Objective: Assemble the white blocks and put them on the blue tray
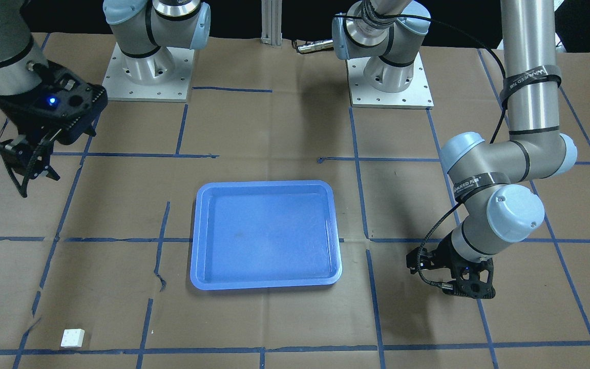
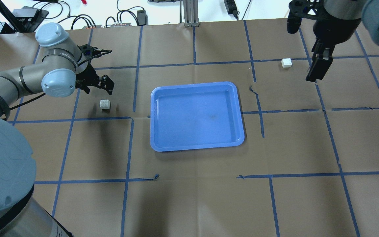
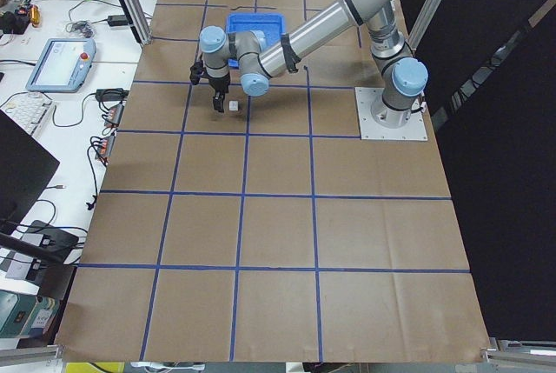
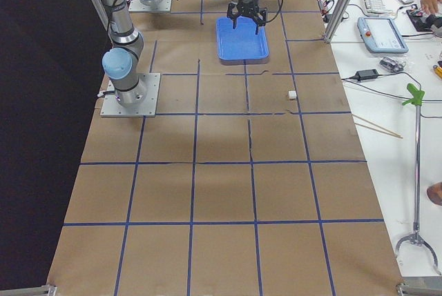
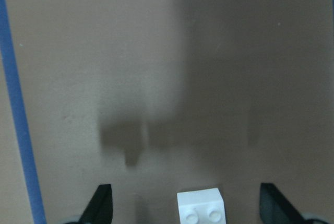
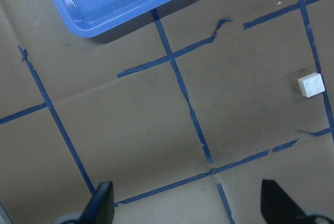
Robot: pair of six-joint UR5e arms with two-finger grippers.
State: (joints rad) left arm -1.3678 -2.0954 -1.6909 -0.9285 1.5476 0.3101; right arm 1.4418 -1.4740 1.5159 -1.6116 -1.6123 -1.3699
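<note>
1. The table [image 2: 192, 197] is covered in brown paper marked with a grid of blue tape lines.
2. The left arm [image 2: 28, 79] reaches across the robot's left half of the table. The right arm [image 2: 341, 13] hangs over the far right corner, on the operators' side.
3. The blue tray [image 2: 197, 117] lies flat near the table centre, between the two arms, with its long side running left to right.
4. The left gripper [image 2: 94, 85] points down close above the table, to the left of the tray. Its fingers [image 5: 103, 203] are spread wide and clamp nothing.
5. The right gripper [image 6: 189, 205] points down from well above the table. Its fingers [image 6: 103, 203] are also spread wide, with only bare paper between them.
6. The first white block [image 2: 105, 104] rests studs up on the paper, left of the tray and just beside the left gripper. In the left wrist view it sits between the two fingertips and touches neither.
7. The second white block [image 2: 286, 62] rests on the paper beyond the tray's far right corner. It is near the right gripper and beside a tape line.
8. The two blocks are well apart and unjoined, and both lie outside the tray.
</note>
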